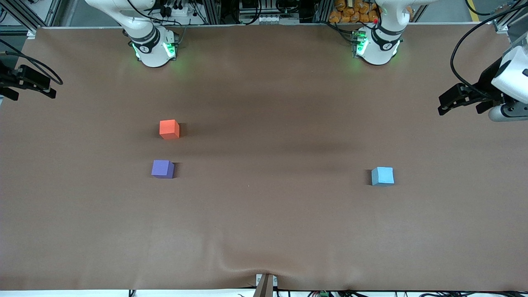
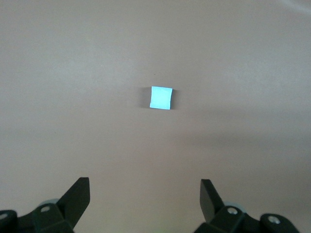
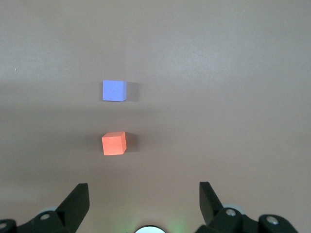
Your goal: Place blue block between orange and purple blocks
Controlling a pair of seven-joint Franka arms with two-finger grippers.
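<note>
The left gripper [image 2: 145, 194] hangs in the air over the left arm's end of the table [image 1: 264, 231], its fingers [image 2: 77, 194] spread wide and holding nothing. The blue block [image 1: 382, 176] sits flat on the brown cover, well apart from this gripper and lower than it; in the left wrist view [image 2: 161, 97] it lies ahead of the open fingers with only bare cover between them.

The right gripper [image 3: 144, 194] waits in the air over the right arm's end of the table, also spread wide and empty. In its wrist view the orange block [image 3: 114, 143] lies ahead of the fingers, and the purple block [image 3: 114, 90] lies past it, in line with it.

On the table the orange block [image 1: 169, 129] and purple block [image 1: 162, 169] stand near each other with a gap of bare cover between them, the purple one nearer the front camera. The blue block is well apart from both, toward the left arm's end, and about as near the camera as the purple block. Nothing stands on the cover between it and the pair.
</note>
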